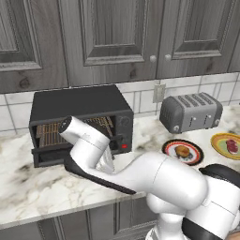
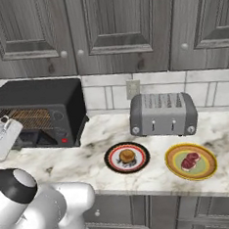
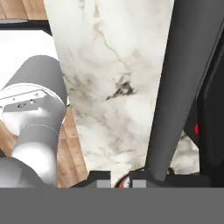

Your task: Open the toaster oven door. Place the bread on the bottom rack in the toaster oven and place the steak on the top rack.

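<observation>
The black toaster oven (image 1: 79,105) (image 2: 36,101) stands open, and its door (image 1: 101,179) is tilted, only partly lowered. Copper-brown wire racks (image 1: 48,131) (image 2: 31,118) show inside; I cannot separate top from bottom. My gripper (image 1: 108,161) hangs just above the partly lowered door, close to the oven's control panel. In the hand view the gripper (image 3: 118,181) is open, with nothing between the tips and the dark door (image 3: 175,87) running along their right. The bread (image 1: 183,151) (image 2: 127,156) sits on a black, red-rimmed plate. The steak (image 1: 232,144) (image 2: 190,160) lies on a yellow plate.
A silver slot toaster (image 1: 190,112) (image 2: 163,113) stands against the tiled wall behind the two plates. The marble counter (image 1: 33,187) (image 3: 113,65) ends at a front edge over grey cabinets. Upper cabinets hang above the oven. My own arm crosses in front of the oven.
</observation>
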